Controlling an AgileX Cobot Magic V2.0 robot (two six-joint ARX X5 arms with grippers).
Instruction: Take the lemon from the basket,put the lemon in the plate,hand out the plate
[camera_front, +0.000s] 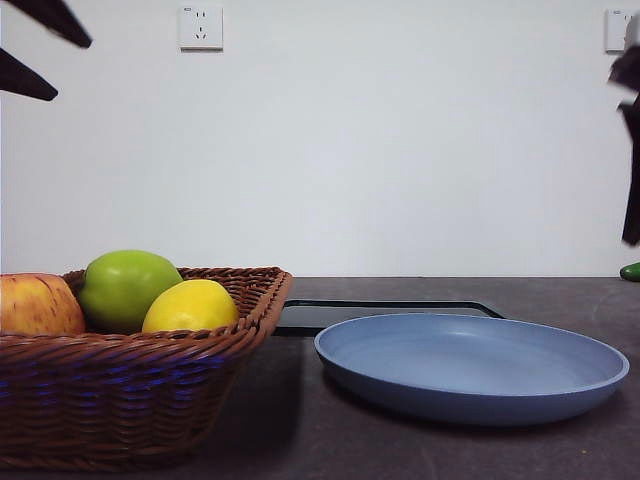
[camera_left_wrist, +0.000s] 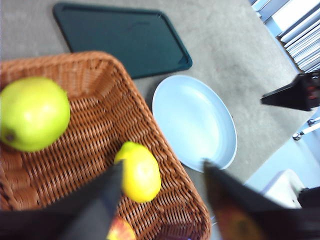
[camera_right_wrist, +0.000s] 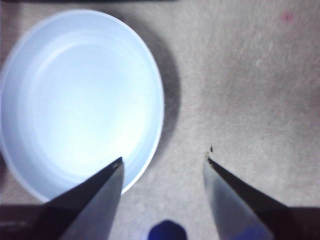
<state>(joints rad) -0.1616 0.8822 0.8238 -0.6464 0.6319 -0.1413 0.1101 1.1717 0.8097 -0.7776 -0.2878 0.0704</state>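
The yellow lemon (camera_front: 190, 306) lies in the brown wicker basket (camera_front: 130, 400) at the front left, next to a green apple (camera_front: 127, 288). The empty light-blue plate (camera_front: 470, 365) sits on the table to the right of the basket. My left gripper (camera_front: 70, 68) hangs open high above the basket. In the left wrist view it (camera_left_wrist: 162, 166) is above the lemon (camera_left_wrist: 140, 172), near the basket wall (camera_left_wrist: 100, 70) that faces the plate (camera_left_wrist: 195, 122). My right gripper (camera_right_wrist: 164, 160) is open above the bare table just beside the plate (camera_right_wrist: 80, 100). In the front view it (camera_front: 628, 90) is at the right edge.
A red-yellow apple (camera_front: 35, 305) lies in the basket at the far left. A flat black tray (camera_front: 390, 312) lies behind the plate and shows in the left wrist view (camera_left_wrist: 120, 37). A small green thing (camera_front: 630, 271) sits at the right edge.
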